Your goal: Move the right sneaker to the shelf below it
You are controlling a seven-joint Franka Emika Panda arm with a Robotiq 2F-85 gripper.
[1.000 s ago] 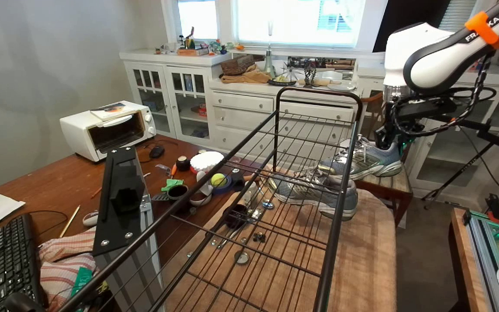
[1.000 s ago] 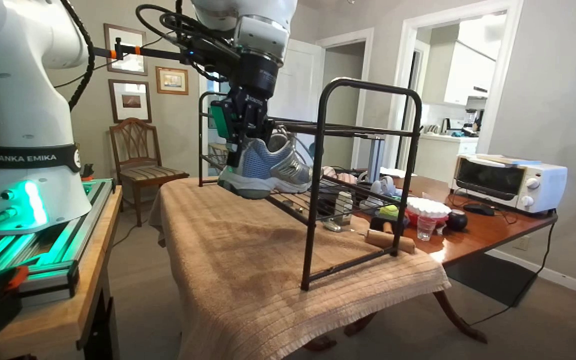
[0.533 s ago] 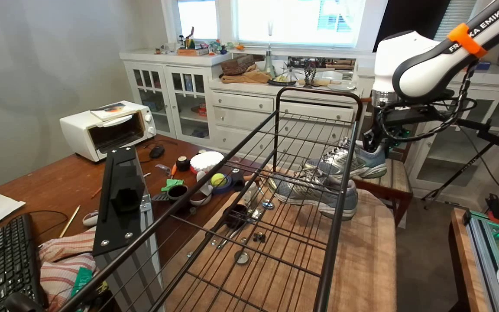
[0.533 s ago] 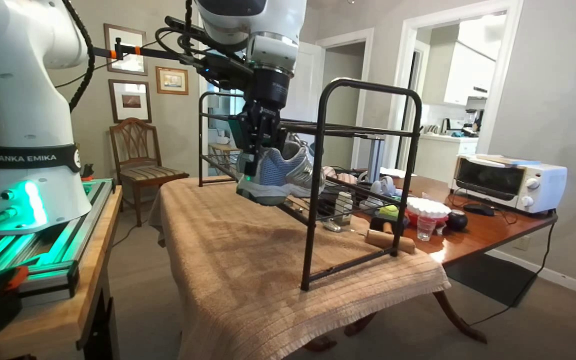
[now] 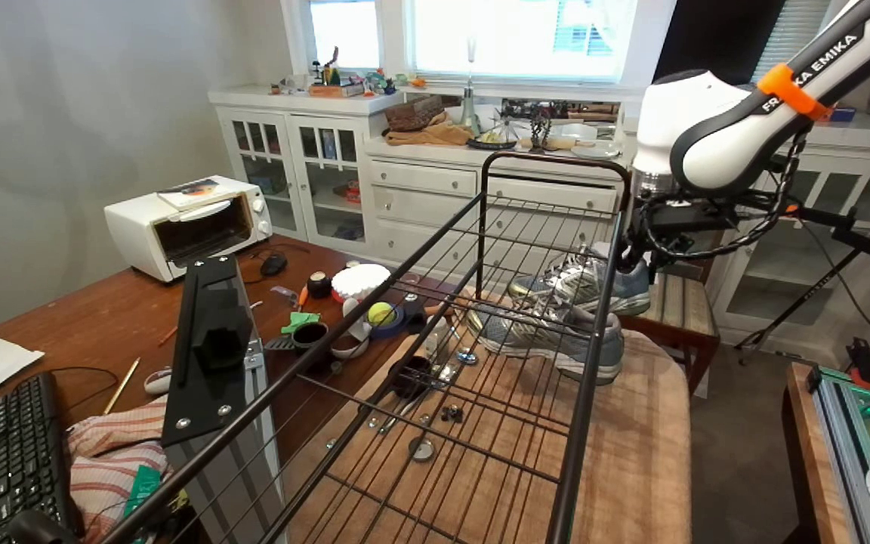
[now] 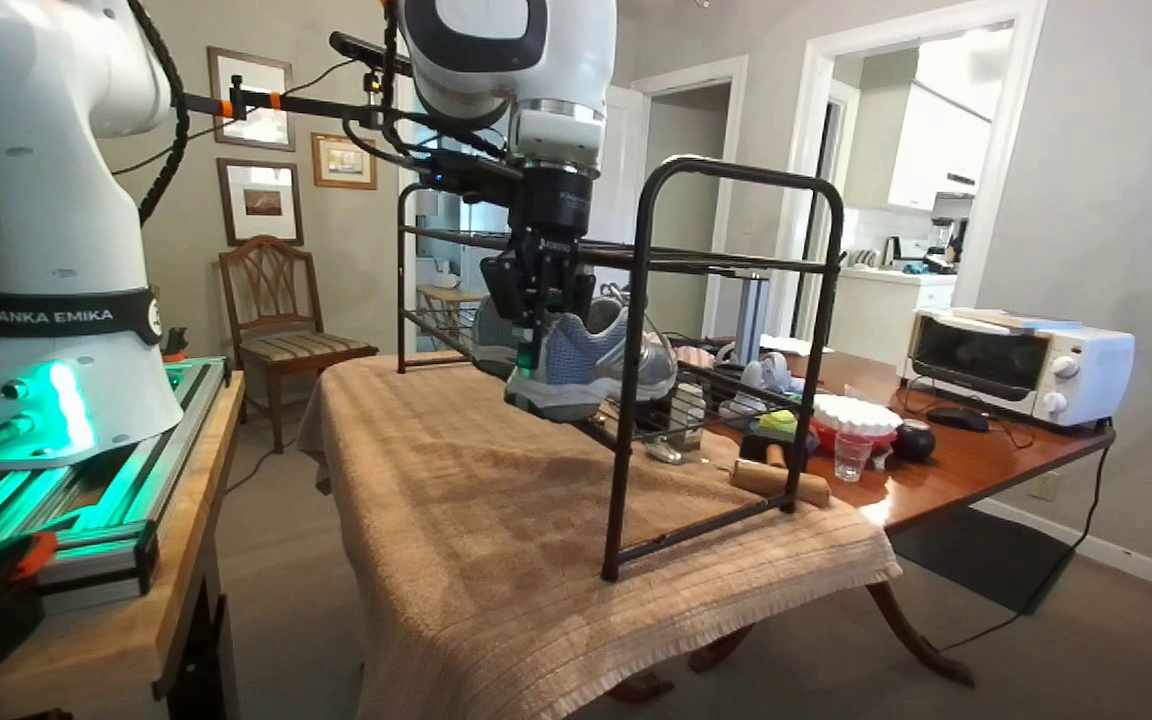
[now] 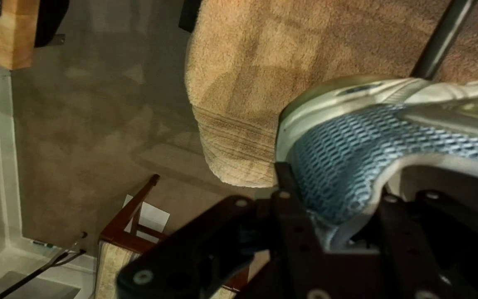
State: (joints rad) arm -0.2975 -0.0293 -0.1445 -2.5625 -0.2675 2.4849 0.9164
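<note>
Right sneaker (image 6: 591, 362) below end effector (image 7: 336, 182), heel (image 7: 330, 166) clamped

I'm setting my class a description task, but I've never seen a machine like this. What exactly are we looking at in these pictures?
The machine is a white robot arm ending in a black two-fingered gripper. Two cameras stand outside it, viewing the scene from different places; a third rides on the wrist, giving the close-up. The gripper is closed on a blue-grey sneaker at the heel: one finger inside the shoe, one outside. A matching sneaker is in the black rack, heel sticking out. The rack stands on a tan towel over one end of a wooden table, which also bears a toaster oven and a keyboard.
</note>
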